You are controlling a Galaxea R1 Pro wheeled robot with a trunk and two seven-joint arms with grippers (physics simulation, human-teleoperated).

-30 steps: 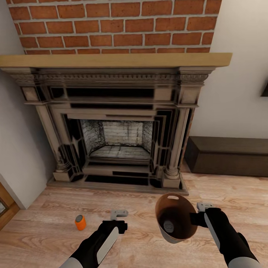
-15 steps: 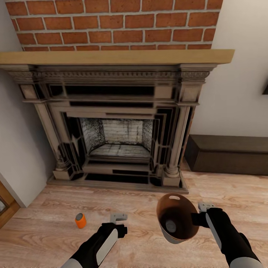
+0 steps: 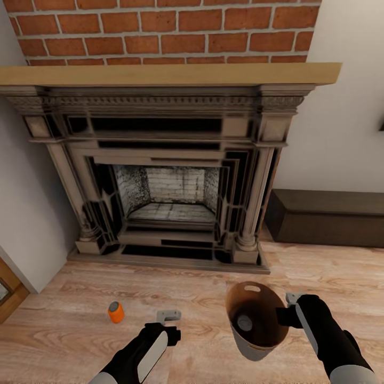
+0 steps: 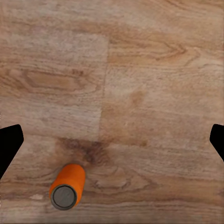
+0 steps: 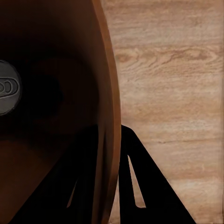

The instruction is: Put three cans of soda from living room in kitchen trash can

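The right hand (image 3: 288, 311) pinches the tash can (image 3: 256, 320) by its rim, mouth up to receive cans. The left hand (image 3: 168, 316), spread, hovers just right of the orange can (image 3: 114, 312).

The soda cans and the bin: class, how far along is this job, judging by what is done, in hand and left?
Done: one grey can top shows inside the bin. In hand: the right gripper pinches the bin's rim, holding it above the floor. Left: an orange can stands on the wood floor beside the open left gripper; the bin is not yet in the kitchen.
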